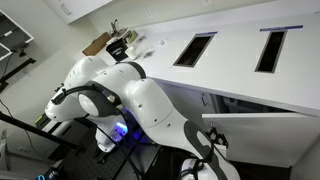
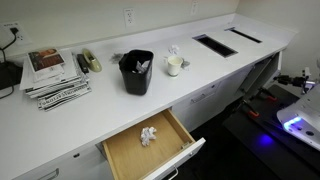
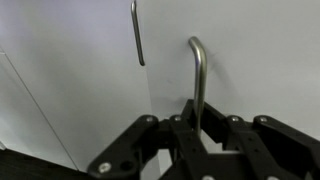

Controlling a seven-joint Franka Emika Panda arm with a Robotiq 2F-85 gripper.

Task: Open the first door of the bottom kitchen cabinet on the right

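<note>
In the wrist view my gripper (image 3: pixel 198 125) is shut on the slim vertical bar handle (image 3: pixel 197 80) of the first door (image 3: pixel 255 60), a flat white front. The neighbouring white door (image 3: pixel 70 70) with a matching handle (image 3: pixel 136 35) is to its left. In an exterior view the first door (image 1: pixel 262 135) stands swung out from the bottom kitchen cabinet, with dark interior (image 1: pixel 232 102) showing behind it. The gripper (image 1: pixel 213 141) is at the door's free edge. The arm hides the handle there.
The white worktop (image 1: pixel 232 62) has two dark cut-outs (image 1: pixel 194 49) (image 1: pixel 271 50). In an exterior view a drawer (image 2: pixel 150 150) stands open with a crumpled white item (image 2: pixel 149 135). A black bin (image 2: pixel 136 72), a mug (image 2: pixel 175 66) and magazines (image 2: pixel 55 75) sit on top.
</note>
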